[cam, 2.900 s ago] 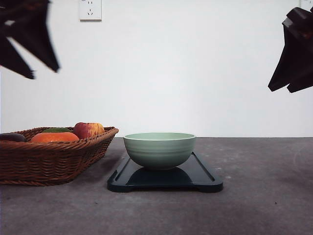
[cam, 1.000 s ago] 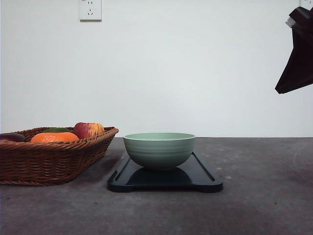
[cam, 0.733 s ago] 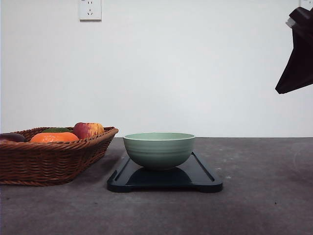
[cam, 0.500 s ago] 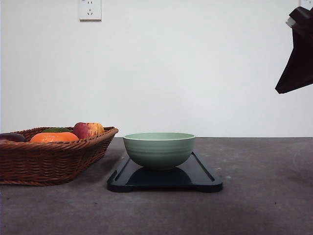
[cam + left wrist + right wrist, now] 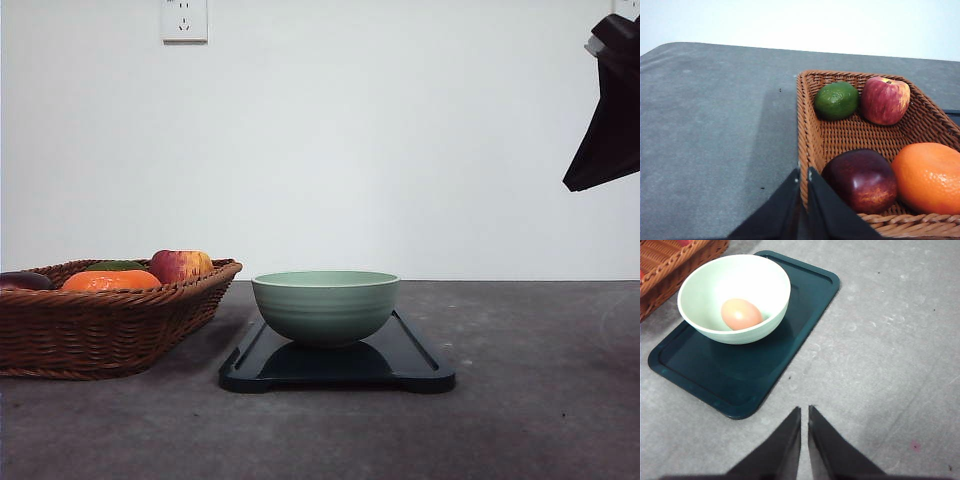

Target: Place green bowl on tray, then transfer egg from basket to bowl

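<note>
The grey table (image 5: 520, 420) carries the wicker basket (image 5: 100, 330), which sits just left of the tray (image 5: 420, 365). The tray itself lies flat, and the green bowl (image 5: 326, 305) stands upright on it. Inside the bowl rests the egg (image 5: 741, 314). In the basket lie an orange fruit (image 5: 930, 177), a dark red fruit (image 5: 862, 180), an apple (image 5: 885, 100) and a lime (image 5: 837, 100). The left gripper (image 5: 803, 177), clenched and empty, hangs over the basket's rim; the right gripper (image 5: 804, 415), likewise clenched, hangs beside the tray.
</note>
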Tool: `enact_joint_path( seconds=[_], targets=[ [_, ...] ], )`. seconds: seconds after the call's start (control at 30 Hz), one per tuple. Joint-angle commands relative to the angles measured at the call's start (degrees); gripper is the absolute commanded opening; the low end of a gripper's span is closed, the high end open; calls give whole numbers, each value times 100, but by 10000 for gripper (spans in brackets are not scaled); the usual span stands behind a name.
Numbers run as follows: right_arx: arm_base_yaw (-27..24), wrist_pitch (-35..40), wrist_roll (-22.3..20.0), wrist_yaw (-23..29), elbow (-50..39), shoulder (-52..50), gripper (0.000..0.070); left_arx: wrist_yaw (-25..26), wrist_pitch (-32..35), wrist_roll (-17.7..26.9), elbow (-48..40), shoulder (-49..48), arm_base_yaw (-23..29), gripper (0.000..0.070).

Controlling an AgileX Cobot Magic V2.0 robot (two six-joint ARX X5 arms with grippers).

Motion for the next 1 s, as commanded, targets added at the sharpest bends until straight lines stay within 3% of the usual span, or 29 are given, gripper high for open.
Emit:
enact_joint_path(
  seconds=[0.0, 0.07, 0.2, 0.37, 0.47, 0.7, 0.97],
  targets=[
    [28, 60, -75, -4, 20, 28, 17, 13, -31, -26, -111, -2, 15, 13],
    [12, 55, -294, 32, 14, 27, 17, 15, -31, -26, -111, -2, 15, 13],
    [-309, 460, -328, 198, -482, -343, 17, 15, -31, -26, -111, -2, 15, 13],
    [-890, 1455, -44, 168, -1808, -1658, 17, 15, -31, -26, -109, -2, 15, 13],
    [-1247, 1690, -35, 166, -2448, -2598, 17, 11, -31, -26, -109, -2, 15, 13],
    [-1930, 1564, 123, 171, -3173, -4252, 17, 15, -31, -26, -109, -2, 15, 13],
    [-2225, 1382, 139, 210, -3178, -4653, 16, 13, -28, -26, -109, -2, 15, 13]
  ],
)
